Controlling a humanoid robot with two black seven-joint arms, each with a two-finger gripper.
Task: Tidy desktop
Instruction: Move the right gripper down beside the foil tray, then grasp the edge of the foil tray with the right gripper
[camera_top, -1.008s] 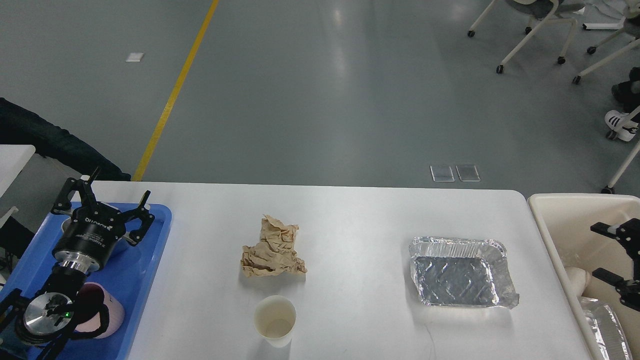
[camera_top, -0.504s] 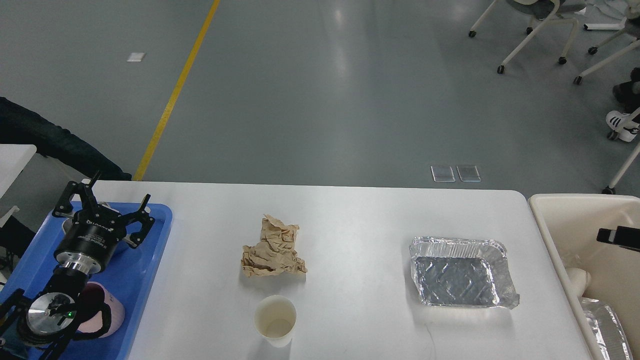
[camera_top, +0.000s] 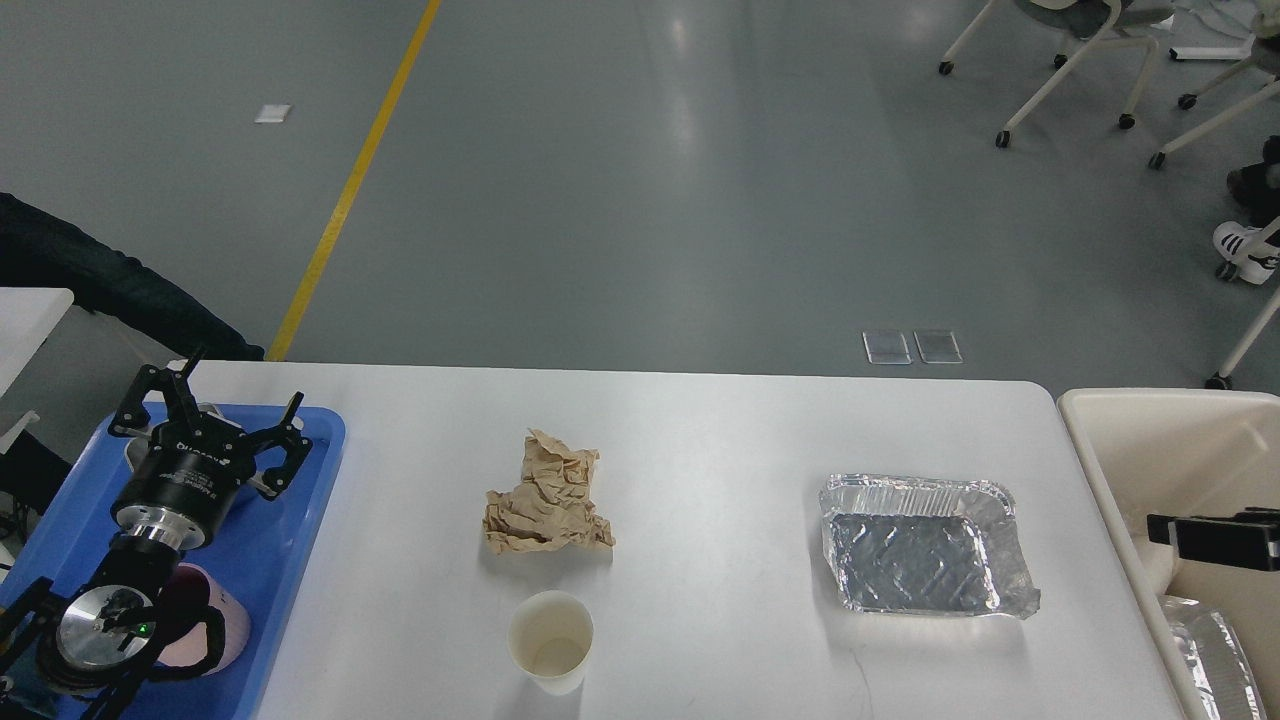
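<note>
Now | left jaws (camera_top: 215, 405) spread wide, empty, over tray (camera_top: 300, 520) | right jaws (camera_top: 1215, 538) edge-on over bin (camera_top: 1150, 420), opening cannot tell | counter (camera_top: 700, 430) between both jaws, bearing paper (camera_top: 547, 495), cup (camera_top: 549, 640), foil pan (camera_top: 922, 545)

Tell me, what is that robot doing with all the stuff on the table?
It is tidying the desktop. Its left gripper hangs open over the blue tray, holding nothing. The right gripper is over the cream bin, too edge-on to read. A crumpled brown paper, a paper cup and a foil tray lie on the table.
</note>
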